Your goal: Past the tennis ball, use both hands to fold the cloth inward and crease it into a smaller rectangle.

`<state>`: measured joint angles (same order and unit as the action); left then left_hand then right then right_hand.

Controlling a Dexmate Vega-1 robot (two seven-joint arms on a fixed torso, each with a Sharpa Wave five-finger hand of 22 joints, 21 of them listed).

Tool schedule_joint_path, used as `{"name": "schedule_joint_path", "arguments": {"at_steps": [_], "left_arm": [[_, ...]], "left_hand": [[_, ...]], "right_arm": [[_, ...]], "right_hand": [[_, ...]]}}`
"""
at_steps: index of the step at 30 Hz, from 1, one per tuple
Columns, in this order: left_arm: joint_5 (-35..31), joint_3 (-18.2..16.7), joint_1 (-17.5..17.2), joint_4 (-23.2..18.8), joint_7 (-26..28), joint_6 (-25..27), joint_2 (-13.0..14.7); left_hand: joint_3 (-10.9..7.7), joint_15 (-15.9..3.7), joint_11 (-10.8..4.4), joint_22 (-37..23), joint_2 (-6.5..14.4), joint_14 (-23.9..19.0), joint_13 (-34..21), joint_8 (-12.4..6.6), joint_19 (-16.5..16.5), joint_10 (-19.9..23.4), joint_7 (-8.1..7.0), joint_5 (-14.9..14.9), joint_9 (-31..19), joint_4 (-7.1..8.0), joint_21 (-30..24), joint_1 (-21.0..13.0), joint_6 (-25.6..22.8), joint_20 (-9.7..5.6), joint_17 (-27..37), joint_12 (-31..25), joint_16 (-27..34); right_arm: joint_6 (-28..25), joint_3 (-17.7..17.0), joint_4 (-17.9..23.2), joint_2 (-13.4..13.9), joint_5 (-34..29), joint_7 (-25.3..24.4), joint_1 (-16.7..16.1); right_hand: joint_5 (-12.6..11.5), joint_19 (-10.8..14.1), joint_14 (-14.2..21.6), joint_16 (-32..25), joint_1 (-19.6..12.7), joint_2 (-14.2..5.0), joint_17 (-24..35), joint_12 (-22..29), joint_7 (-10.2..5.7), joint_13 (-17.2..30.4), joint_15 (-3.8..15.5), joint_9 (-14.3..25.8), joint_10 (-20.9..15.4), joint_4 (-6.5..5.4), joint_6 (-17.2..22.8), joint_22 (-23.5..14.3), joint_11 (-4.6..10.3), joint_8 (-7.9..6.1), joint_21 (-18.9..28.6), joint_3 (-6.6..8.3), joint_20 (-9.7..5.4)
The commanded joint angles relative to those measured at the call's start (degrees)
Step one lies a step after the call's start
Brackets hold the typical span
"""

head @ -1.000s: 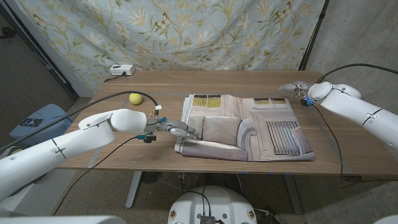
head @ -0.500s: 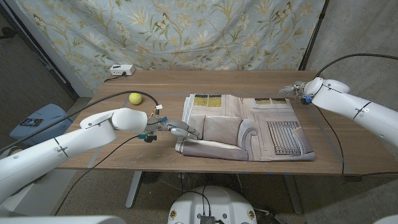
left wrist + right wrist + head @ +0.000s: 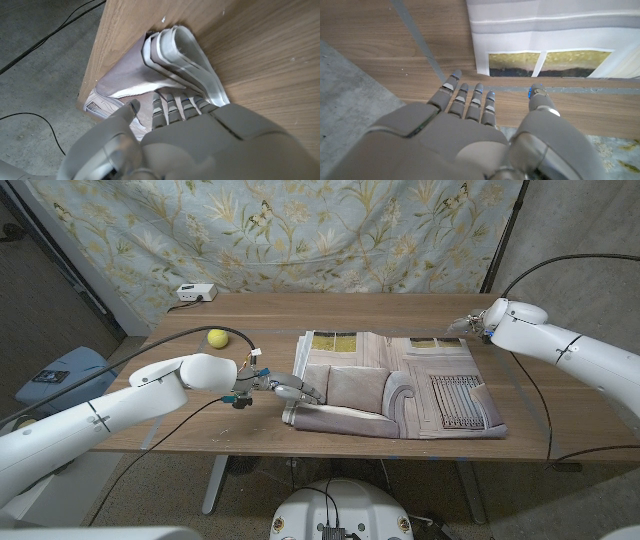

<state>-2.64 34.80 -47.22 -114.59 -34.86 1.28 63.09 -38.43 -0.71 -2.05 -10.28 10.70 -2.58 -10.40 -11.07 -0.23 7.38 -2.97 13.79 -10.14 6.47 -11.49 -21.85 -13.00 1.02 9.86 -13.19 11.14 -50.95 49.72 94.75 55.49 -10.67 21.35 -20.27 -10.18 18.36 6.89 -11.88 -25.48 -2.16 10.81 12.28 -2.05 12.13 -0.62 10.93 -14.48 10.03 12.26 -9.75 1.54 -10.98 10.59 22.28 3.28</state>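
We see a white power strip (image 3: pixel 195 293) at the wooden table's (image 3: pixel 270 315) far left corner, a floral backdrop (image 3: pixel 300 230) behind, and a blue chair (image 3: pixel 55 375) beside it.

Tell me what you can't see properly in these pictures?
- Left hand fingertips: in the left wrist view they are over the cloth, and their undersides are hidden.
- White box at the table's far edge: too small in the head view to identify.
- Right hand: tiny in the head view; the wrist view shows fingers spread, holding nothing.
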Motion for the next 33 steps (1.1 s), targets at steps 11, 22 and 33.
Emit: {"name": "schedule_joint_path", "arguments": {"at_steps": [11, 22, 33], "left_arm": [[-0.2, -0.7, -0.7, -0.6, 0.2, -1.2, 1.2], [0.2, -0.9, -1.0, -0.7, 0.1, -0.8, 1.3], [0.4, -0.8, -0.8, -0.4, -0.4, -0.9, 1.1]], "left_hand": [[-0.86, 0.01, 0.03, -0.3, 0.0, -0.6, -0.2, 0.31, 0.0, 0.6, -0.36, 0.3, -0.1, 0.01, -0.3, 0.6, -0.7, 0.01, 0.1, 0.5, -0.4], [-1.11, 0.02, 0.07, -0.3, 0.0, -0.6, -0.2, 0.35, 0.0, 0.6, -0.41, 0.3, -0.1, 0.15, -0.3, 0.9, -0.8, 0.06, 0.1, 0.6, -0.5], [-1.37, 0.06, 0.09, -0.3, 0.1, -0.6, -0.2, 0.37, -0.1, 0.7, -0.39, 0.3, -0.1, 0.31, -0.3, 1.1, -1.0, 0.08, 0.2, 0.7, -0.5]], "right_arm": [[0.5, 6.5, -8.1, -4.2, -5.7, 7.2, 6.7], [1.7, 10.0, -12.1, -5.7, -9.5, 12.4, 9.7], [1.7, 11.2, -13.9, -6.2, -12.1, 15.9, 10.7]], "right_hand": [[-0.6, -3.1, -0.5, 0.2, -1.5, 0.49, 0.3, 0.1, 0.99, 0.4, -0.49, 0.0, -0.5, -0.33, -0.8, -0.1, -1.7, 0.03, -0.6, 0.09, -0.48], [-0.7, -3.9, -0.9, 0.3, -1.8, 0.66, 0.4, -0.1, 1.07, 0.5, -0.55, 0.0, 0.1, -0.44, -1.0, -0.1, -1.71, 0.0, -0.6, 0.01, -0.6], [-0.7, -4.3, -1.3, 0.3, -1.9, 0.76, 0.4, -0.2, 1.03, 0.7, -0.62, 0.1, 0.5, -0.61, -1.1, -0.1, -1.78, -0.06, -0.4, -0.14, -0.6]]}}
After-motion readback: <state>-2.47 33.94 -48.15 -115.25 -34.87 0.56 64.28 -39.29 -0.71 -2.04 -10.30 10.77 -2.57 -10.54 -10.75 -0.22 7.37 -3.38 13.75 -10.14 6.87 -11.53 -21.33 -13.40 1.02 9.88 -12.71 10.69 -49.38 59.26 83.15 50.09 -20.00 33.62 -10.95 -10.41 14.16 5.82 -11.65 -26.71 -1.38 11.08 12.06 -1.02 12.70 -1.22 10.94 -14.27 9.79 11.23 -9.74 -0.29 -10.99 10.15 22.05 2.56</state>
